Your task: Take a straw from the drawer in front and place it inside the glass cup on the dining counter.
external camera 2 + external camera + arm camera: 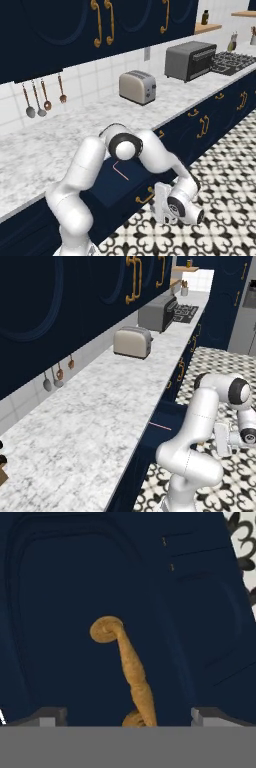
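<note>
The drawer (112,187) stands pulled out under the marble worktop, and its navy front (60,637) faces the hand view close up. The thin red-pink straw (120,170) lies flat inside the drawer (167,415), where it shows as a pink line (160,426). My gripper (127,717) sits low in front of the drawer front, open. The brass handle (129,667) stands ahead of the wide-apart fingertips (47,715) without touching them. From the sides, the gripper (161,205) (221,440) is level with the handle (145,196). The glass cup and dining counter are out of view.
The marble worktop (90,411) above the drawer carries a toaster (138,87) and a toaster oven (191,60). Spoons (39,100) hang on the tiled wall. Navy wall cabinets (60,291) hang overhead. Patterned floor (220,165) stretches to the right.
</note>
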You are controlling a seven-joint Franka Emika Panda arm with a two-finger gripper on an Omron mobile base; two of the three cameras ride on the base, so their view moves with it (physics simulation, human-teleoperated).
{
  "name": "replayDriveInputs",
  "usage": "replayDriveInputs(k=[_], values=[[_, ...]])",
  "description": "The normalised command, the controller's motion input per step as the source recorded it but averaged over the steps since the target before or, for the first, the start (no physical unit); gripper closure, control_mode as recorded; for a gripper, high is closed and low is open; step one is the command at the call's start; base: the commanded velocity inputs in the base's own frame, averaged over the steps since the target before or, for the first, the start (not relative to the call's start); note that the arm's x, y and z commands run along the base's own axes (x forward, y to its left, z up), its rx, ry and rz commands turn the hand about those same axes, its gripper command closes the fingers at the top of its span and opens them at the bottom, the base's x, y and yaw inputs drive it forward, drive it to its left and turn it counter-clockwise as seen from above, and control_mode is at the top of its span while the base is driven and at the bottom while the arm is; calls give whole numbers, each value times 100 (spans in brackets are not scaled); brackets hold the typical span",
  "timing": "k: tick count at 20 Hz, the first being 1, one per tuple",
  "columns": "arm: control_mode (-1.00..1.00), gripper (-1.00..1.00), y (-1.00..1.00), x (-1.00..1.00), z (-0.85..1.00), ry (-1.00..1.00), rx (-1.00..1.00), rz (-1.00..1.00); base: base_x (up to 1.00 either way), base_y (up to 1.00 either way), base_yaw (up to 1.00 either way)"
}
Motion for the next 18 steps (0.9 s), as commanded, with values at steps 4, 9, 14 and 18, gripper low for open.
replayDriveInputs(k=[4, 9, 14, 18], values=[[-100, -100, -16, -65, 53, -7, -7, 0, 0, 0, 0], [-100, -100, 11, -43, 92, -3, -10, 0, 0, 0, 0], [-100, -100, 38, -9, 89, 0, -9, 0, 0, 0, 0], [-100, -100, 44, 3, 92, 0, -8, 0, 0, 0, 0]])
